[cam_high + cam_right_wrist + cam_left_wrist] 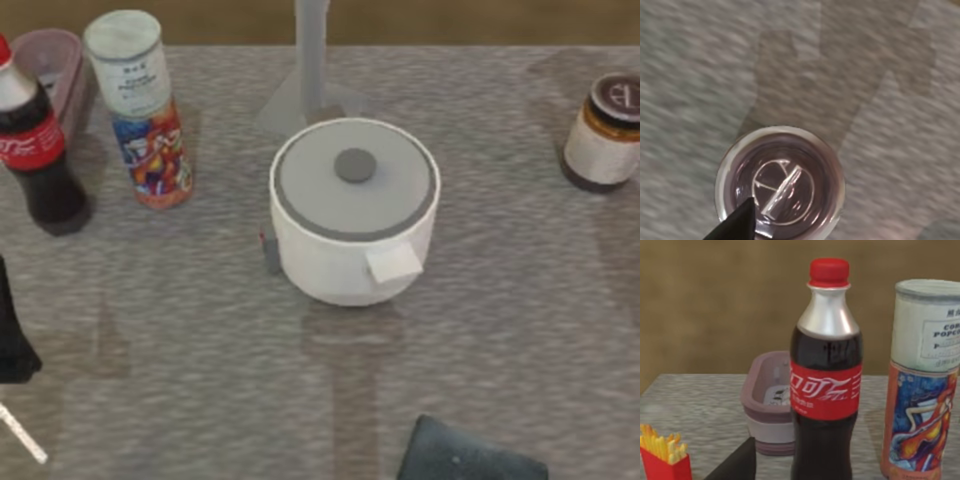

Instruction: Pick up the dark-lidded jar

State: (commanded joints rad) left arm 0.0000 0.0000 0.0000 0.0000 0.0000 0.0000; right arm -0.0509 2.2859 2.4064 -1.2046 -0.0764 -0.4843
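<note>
Far off to the right of the big white pot (pixel 354 210), close to the surface's (pixel 500 320) right edge, stands the dark-lidded jar (pixel 606 132), upright, well apart from everything else. The right wrist view looks nearly straight down onto its round brown lid with the pale mark, so the right tool (pixel 735 226) hangs directly above it, and the jar's long axis points up toward that tool. Only one dark fingertip shows there, over the lid's rim; whether the fingers are spread or pressed together I cannot tell. The right arm is plainly the nearer one, and a straight descent looks like what the grasp needs.

The left tool (pixel 735 466) sits low, well to the left of the pot, facing a cola bottle (pixel 826 385), a tall printed canister (pixel 922 380), a mauve tub (pixel 767 405) and a carton of fries (pixel 662 455); its state is hidden too.

The jar is glass, smooth and cylindrical, with a white label; likely slippery. The surface is mottled grey.
</note>
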